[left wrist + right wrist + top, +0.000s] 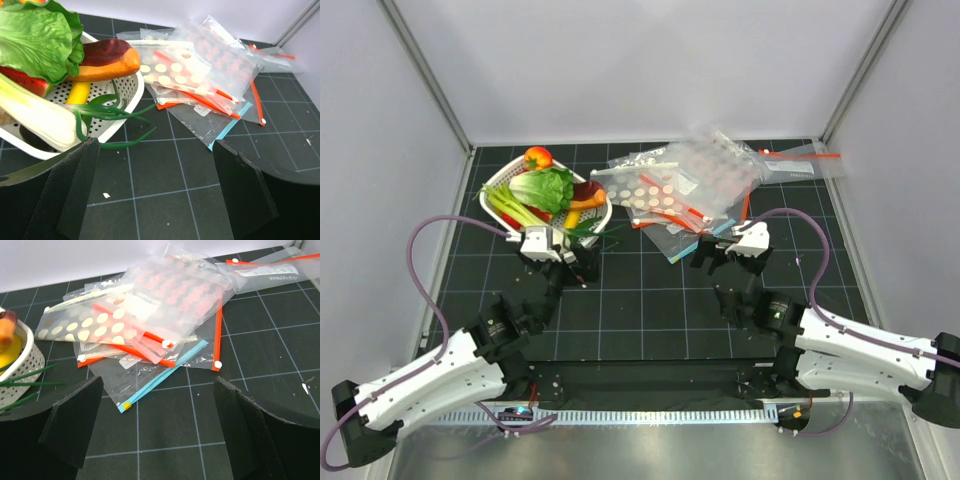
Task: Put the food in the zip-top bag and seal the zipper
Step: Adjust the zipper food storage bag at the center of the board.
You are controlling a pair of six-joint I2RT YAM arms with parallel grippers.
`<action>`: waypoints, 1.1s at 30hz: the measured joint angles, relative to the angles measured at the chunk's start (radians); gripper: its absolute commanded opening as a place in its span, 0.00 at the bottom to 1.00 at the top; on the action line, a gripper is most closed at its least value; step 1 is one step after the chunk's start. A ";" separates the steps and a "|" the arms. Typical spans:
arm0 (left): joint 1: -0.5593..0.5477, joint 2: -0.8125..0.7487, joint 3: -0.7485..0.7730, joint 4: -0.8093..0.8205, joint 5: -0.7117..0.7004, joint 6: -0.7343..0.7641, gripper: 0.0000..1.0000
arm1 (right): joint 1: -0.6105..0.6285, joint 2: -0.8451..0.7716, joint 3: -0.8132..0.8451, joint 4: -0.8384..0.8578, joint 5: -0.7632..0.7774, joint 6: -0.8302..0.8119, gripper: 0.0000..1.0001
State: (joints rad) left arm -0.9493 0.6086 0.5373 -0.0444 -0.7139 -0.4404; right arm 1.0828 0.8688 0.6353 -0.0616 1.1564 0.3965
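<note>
The food lies in a white basket [603, 207]: a leafy green lettuce head [545, 188] [40, 40] and a small orange-red piece [538, 157] at the far rim. The zip-top bag [655, 190] [167, 70] [95, 325], clear with white dots, lies flat in the pile of bags to the right of the basket, partly under others. Its zipper [85, 299] is a pale strip along the far edge. My left gripper [570, 262] [155, 185] is open over bare mat just in front of the basket. My right gripper [728, 258] [157, 425] is open just in front of the pile.
Green onions [30, 112], a yellow piece and an orange-and-maroon vegetable [107, 57] share the basket, with onion leaves hanging over its rim. The pile holds a blue-strip bag [160, 372], a red-dotted bag [175, 290] and plain bags with red strips [800, 160]. Walls stand on three sides.
</note>
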 measured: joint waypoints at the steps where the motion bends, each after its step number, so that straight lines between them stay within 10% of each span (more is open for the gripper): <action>1: 0.000 0.006 0.000 0.000 0.000 0.002 1.00 | 0.000 0.003 0.000 -0.001 -0.009 -0.002 1.00; 8: 0.000 0.024 0.004 -0.008 0.003 0.004 1.00 | -0.048 0.054 0.022 -0.019 -0.214 -0.051 0.89; 21: 0.000 0.000 0.013 -0.013 0.005 0.004 1.00 | -0.571 0.632 0.314 0.058 -0.936 0.075 0.81; 33: 0.000 -0.003 0.014 -0.016 0.002 0.004 1.00 | -0.664 1.065 0.724 0.092 -1.046 0.119 0.71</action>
State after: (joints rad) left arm -0.9497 0.6060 0.5514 -0.0601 -0.7124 -0.4366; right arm 0.4191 1.9339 1.3598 0.0303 0.1108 0.5156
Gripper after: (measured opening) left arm 0.996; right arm 0.756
